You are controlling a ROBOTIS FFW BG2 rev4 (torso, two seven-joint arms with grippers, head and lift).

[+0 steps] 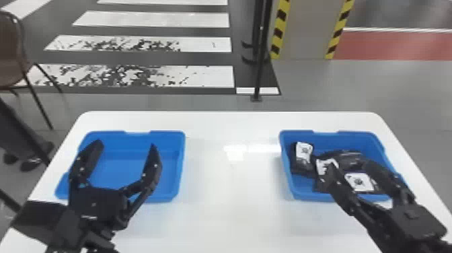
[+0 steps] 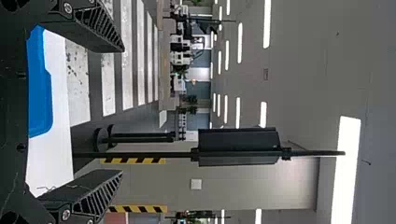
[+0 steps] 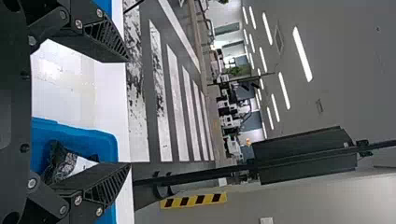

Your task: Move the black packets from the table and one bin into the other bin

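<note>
In the head view my left gripper (image 1: 123, 151) stands open above the left blue bin (image 1: 134, 196), which holds no packet that I can see. Over the right blue bin (image 1: 286, 168), my right gripper (image 1: 349, 168) is open and hides part of the contents. Several black packets with white labels lie in that bin, among them a packet (image 1: 302, 158) at its left side. The left wrist view has my left gripper (image 2: 122, 111) with fingers wide apart. In the right wrist view my right gripper (image 3: 128, 113) is spread, with a packet (image 3: 65, 161) beyond it in the bin.
Both bins stand on a white table (image 1: 232, 208), with a wide strip of tabletop between them. A thin black post (image 1: 260, 50) rises from the floor behind the table. At the far left is a brown chair (image 1: 11, 50), and a dark object shows below it.
</note>
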